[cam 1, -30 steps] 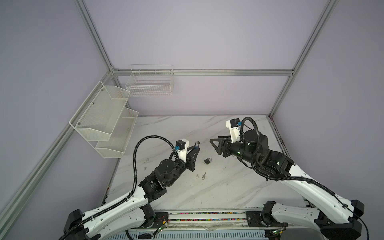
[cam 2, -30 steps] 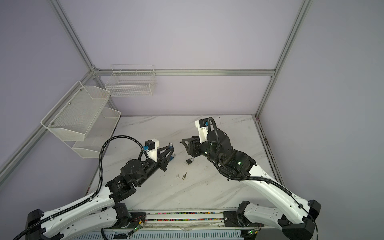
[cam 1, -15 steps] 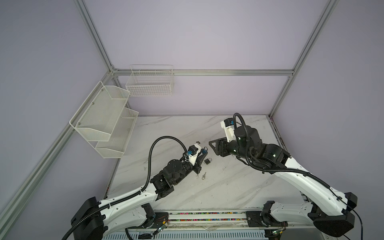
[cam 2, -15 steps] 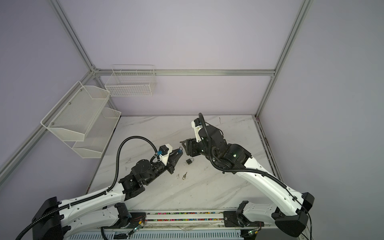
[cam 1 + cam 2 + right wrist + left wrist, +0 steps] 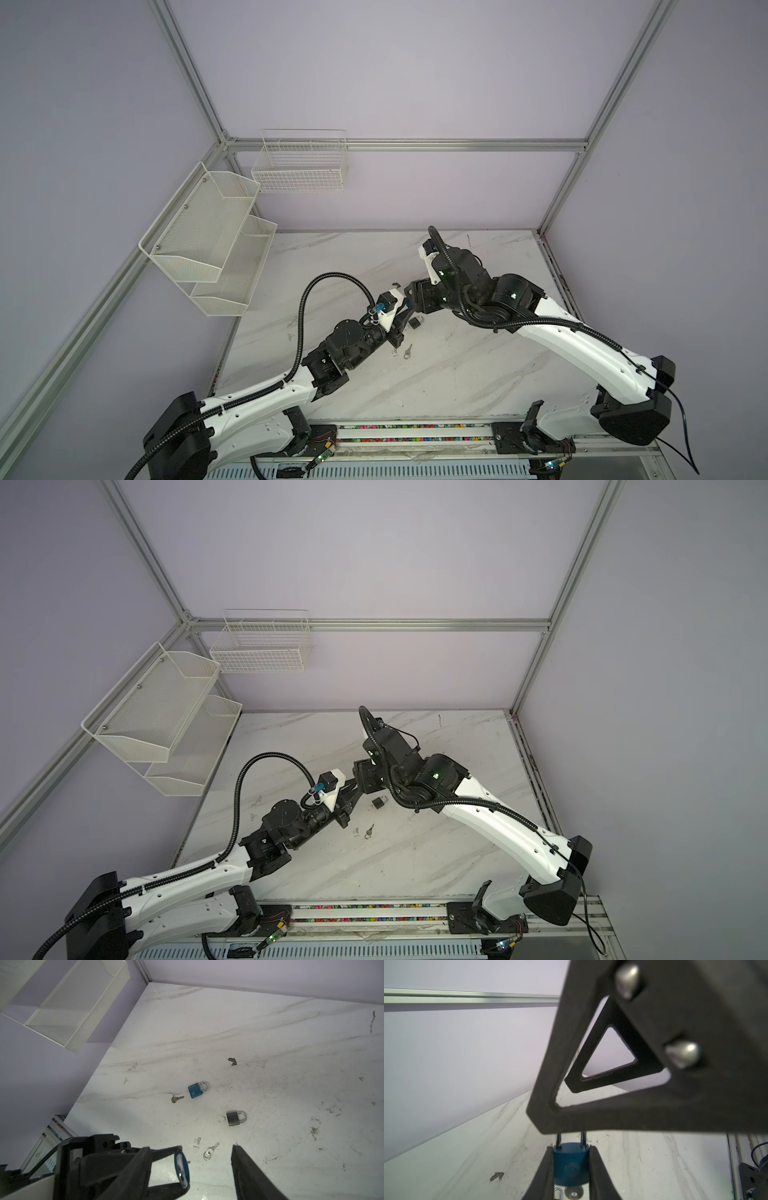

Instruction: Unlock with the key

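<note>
Three padlocks are on show: first blue padlock, second blue padlock, one grey padlock. Three keys: one brass key, one ringed silver key, one key in the held blue padlock. Upper left of a top view: one wire basket, one mesh shelf.

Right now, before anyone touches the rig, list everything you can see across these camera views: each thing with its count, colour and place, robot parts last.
held blue padlock: 1, blue, clamped in the left gripper, off the table
loose blue padlock: 1, blue, flat on the table
grey padlock: 1, grey, silver shackle, flat on the table
keys: 3; dull plain key beside the loose blue padlock, silver ringed key near the grey padlock, another key in the held blue padlock
table: 1, white marbled, scuffed
mesh shelf: 1, white, two tiers, left wall
wire basket: 1, white, back wall
left gripper: 1, black, shut on the held blue padlock
right gripper: 1, black, open, holding nothing
</note>
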